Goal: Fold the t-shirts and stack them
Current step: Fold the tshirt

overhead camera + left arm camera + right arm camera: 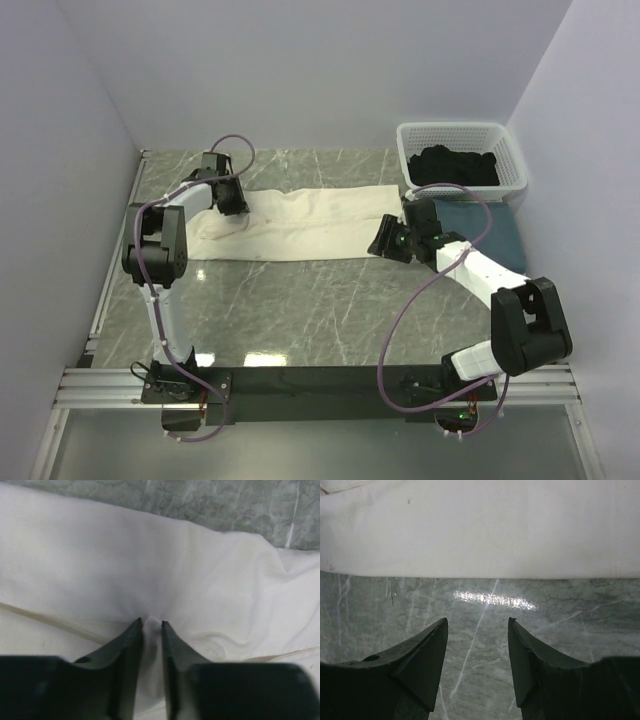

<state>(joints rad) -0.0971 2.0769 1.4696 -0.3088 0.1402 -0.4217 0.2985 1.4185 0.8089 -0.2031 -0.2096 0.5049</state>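
Observation:
The cream-white t-shirt (pixel 300 220) lies folded into a long band across the marble table. My left gripper (pixel 232 205) is down on its left end. In the left wrist view the narrow jaws of that gripper (pixel 151 624) pinch a small ridge of the cream cloth (pixel 175 565). My right gripper (pixel 382 240) hovers open at the band's right end. Bare marble shows between the tips of the right gripper (pixel 478 621), with the shirt's edge (pixel 480 530) just ahead. The slate-blue t-shirt (pixel 495 232) lies flat under the right arm. The black t-shirt (pixel 455 165) is bunched in the basket.
A white lattice basket (pixel 455 128) stands at the back right corner, next to the right wall. White walls close in the left, back and right sides. The marble table (pixel 330 300) runs between the cream shirt and the arm bases.

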